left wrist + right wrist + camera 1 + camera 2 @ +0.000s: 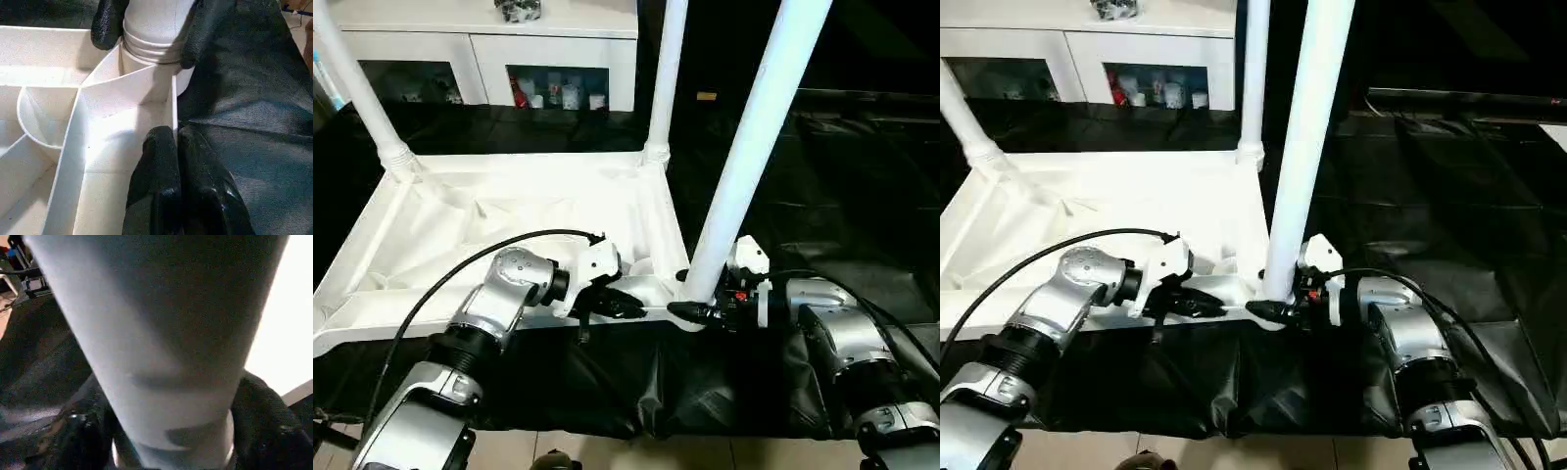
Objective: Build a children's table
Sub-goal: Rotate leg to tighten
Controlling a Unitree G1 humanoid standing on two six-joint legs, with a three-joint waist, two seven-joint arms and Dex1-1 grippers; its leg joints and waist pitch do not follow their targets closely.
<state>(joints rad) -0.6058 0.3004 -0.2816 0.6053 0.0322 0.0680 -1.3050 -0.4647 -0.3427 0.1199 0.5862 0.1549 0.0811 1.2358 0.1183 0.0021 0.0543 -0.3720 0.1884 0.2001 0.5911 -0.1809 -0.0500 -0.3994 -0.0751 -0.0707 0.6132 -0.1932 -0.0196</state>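
Right gripper (697,311) fingers clamp the upturned white plastic table's (509,220) near white tapered leg (744,147); left gripper (622,305) fingers pinch its rim.

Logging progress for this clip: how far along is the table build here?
Done: the upside-down white tabletop has two far legs standing in corner sockets. In hand: the right gripper grips the base of the near-right leg at its socket, while the left gripper pinches the near rim. Left: a fourth leg isn't seen.
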